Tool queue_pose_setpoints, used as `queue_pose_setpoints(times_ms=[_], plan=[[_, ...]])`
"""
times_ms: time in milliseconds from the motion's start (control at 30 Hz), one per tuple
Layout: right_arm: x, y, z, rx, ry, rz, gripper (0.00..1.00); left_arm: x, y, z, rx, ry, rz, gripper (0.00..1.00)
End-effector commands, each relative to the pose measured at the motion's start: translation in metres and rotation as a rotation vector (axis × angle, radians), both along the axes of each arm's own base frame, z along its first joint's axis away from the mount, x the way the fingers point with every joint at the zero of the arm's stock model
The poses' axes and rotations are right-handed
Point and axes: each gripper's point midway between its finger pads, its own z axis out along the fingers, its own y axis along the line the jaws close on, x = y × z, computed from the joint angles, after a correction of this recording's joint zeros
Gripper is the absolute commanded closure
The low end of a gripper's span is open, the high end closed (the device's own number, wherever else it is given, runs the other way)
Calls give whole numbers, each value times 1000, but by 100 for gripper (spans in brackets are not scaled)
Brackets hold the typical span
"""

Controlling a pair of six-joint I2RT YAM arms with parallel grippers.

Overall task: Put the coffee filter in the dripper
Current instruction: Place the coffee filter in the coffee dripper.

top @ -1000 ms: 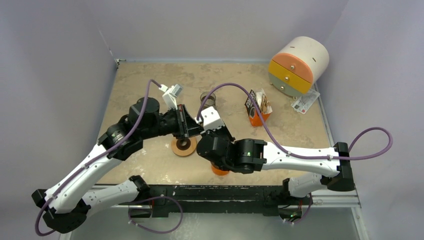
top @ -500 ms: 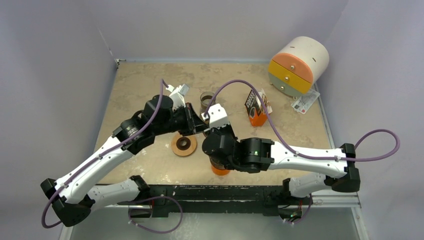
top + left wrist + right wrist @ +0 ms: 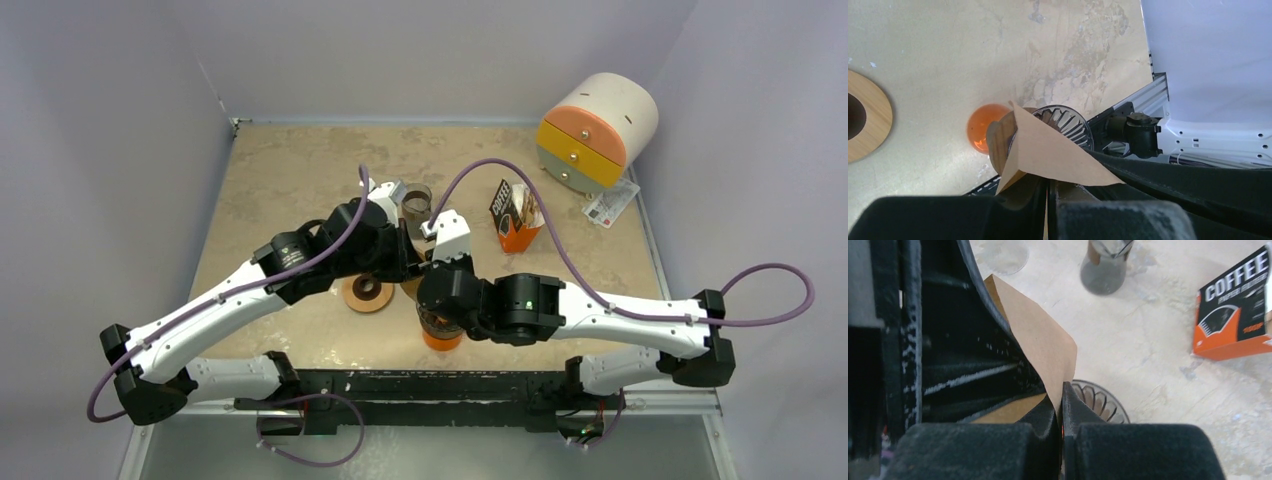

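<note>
Left wrist view: the left tool [image 3: 1048, 186] has its fingers pressed together on the lower edge of the brown paper coffee filter [image 3: 1053, 150]. The filter fans out toward 12 o'clock from the pinch. Just behind the paper, at 1 o'clock, sits the ribbed glass dripper [image 3: 1073, 125], partly covered by it. An orange piece [image 3: 979, 131] shows at the filter's 9 o'clock.

In the right wrist view the right tool [image 3: 1062, 407] is likewise closed on a corner of the same filter. The dripper's rim lies just past its fingertips at 3 o'clock, and the left tool's black body crowds the 9 o'clock side.

Around them on the desk [image 3: 290, 170] are one wooden ring [image 3: 367, 292], one glass cup [image 3: 1105, 262], one orange coffee filter box [image 3: 1235, 310] and one round drawer unit [image 3: 597, 128]. There is one filter, one dripper and two tools.
</note>
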Motion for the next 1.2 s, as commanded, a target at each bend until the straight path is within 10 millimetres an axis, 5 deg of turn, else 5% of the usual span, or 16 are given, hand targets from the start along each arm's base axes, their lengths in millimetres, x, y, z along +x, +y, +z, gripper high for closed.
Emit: queue_pose_setpoints(times_ms=[0, 467, 1167], plan=[[-16, -4, 15, 163, 104, 2, 100, 4, 1, 22, 6, -76, 13, 100], [-42, -17, 24, 324, 252, 27, 100, -16, -9, 12, 162, -75, -99, 100], [-45, -32, -22, 299, 362, -137, 100, -28, -29, -27, 285, -23, -205, 100]])
